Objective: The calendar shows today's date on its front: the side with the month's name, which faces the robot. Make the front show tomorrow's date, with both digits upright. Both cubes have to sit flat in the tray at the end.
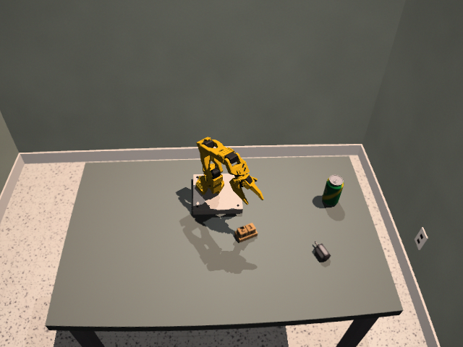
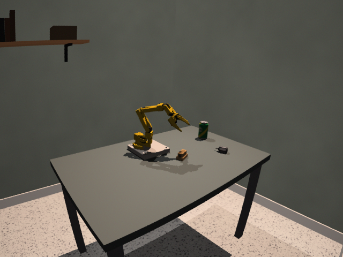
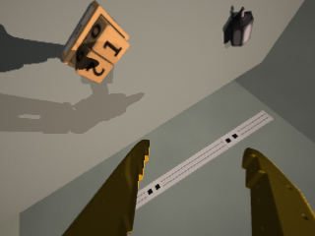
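Note:
Two orange-brown cubes sit side by side in a small wooden tray (image 1: 247, 238) (image 2: 180, 158) on the table, in front of the robot's base. One cube (image 3: 116, 41) has a 1 on its lit top and a 0 on its shaded front. The other cube (image 3: 102, 73) has a 2 on top, partly under shadow, and a 6 or 9 on its front; I cannot tell which. The month's name is not readable. My gripper (image 1: 255, 200) (image 2: 185, 127) (image 3: 197, 147) is open and empty, high above the table and away from the cubes.
A green can (image 1: 332, 191) (image 2: 202, 130) stands at the right back. A dark plug-like adapter (image 1: 322, 251) (image 2: 222, 149) (image 3: 241, 29) lies to the right of the tray. The pale base plate (image 1: 228, 204) (image 2: 160, 145) is behind the tray.

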Controlling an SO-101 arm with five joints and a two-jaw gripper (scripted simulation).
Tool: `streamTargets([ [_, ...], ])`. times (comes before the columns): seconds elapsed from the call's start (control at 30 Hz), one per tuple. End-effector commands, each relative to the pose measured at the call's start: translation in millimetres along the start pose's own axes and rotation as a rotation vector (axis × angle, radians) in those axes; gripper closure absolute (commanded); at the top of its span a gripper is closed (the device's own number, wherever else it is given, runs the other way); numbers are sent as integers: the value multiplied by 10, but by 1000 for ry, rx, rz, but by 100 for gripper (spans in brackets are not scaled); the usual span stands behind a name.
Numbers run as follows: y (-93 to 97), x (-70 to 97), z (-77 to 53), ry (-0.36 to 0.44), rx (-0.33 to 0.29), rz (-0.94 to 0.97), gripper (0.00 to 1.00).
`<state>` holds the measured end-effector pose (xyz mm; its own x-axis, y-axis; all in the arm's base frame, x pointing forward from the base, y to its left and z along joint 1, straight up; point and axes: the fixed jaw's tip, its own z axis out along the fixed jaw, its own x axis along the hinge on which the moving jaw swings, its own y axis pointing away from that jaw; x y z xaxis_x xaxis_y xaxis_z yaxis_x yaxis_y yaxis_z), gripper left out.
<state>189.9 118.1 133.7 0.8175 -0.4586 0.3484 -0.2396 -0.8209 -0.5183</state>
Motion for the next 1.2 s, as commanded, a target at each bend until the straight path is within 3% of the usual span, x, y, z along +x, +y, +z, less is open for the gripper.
streamTargets([
  [0.0,-35,-25,-7,-29,-33,144,65],
  [0.67,-122,-64,-5,-52,-137,678,65],
  [1.17,-141,-74,-2,-50,-163,796,65],
])
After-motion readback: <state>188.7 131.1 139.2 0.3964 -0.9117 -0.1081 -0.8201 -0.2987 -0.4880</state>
